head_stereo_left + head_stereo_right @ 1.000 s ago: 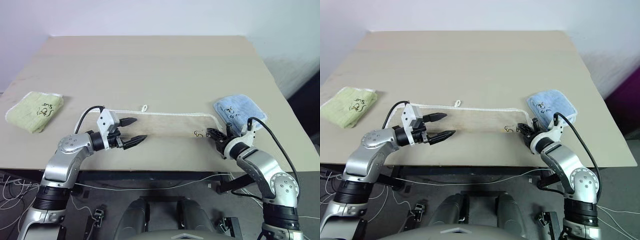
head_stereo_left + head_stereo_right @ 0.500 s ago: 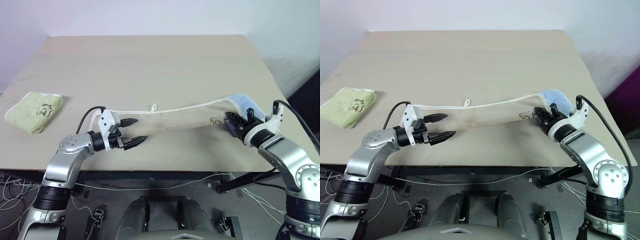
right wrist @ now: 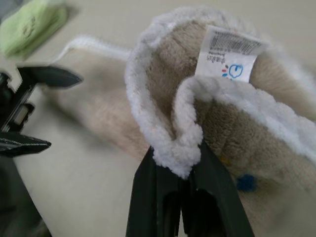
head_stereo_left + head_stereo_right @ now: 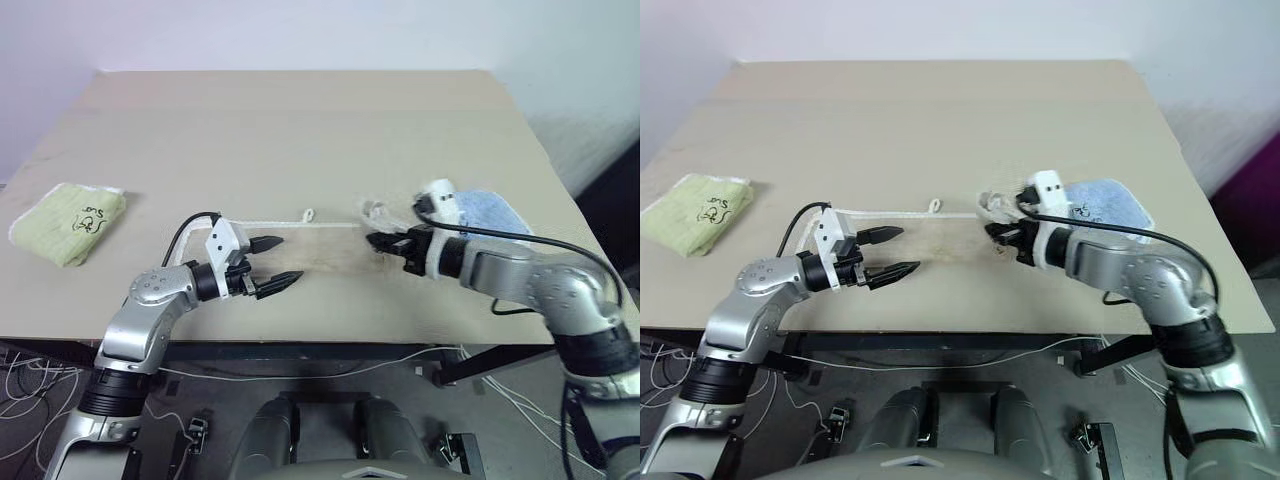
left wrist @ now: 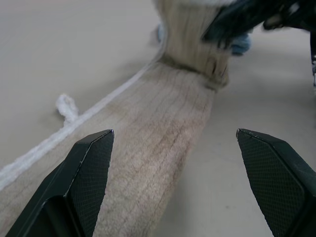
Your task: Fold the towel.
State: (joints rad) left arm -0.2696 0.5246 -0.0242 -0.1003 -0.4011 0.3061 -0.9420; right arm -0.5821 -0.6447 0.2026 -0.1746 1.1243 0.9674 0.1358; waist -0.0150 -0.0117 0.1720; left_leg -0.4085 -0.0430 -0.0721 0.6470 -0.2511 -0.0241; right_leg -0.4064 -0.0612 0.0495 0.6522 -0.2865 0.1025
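Right pincer [image 4: 380, 240] clenched on the towel's [image 4: 320, 248] white-corded corner; left pincer [image 4: 275, 262] released, fingers spread wide.

Beige towel lies as a long strip on the worktop [image 4: 300, 130], running from under the left pincer across to the right pincer, which holds its end lifted and bunched above the strip. White edging [image 3: 170, 143] is pinched between the right fingers [image 3: 148, 197]; a printed label [image 3: 229, 54] stands just above the grip. Left pincer hovers over the strip's other end, touching nothing. Light-blue folded towel [image 4: 490, 215] sits just behind the right pincer. Light-green folded towel [image 4: 70, 220] lies well apart, beyond the left pincer. No containers on the worktop.
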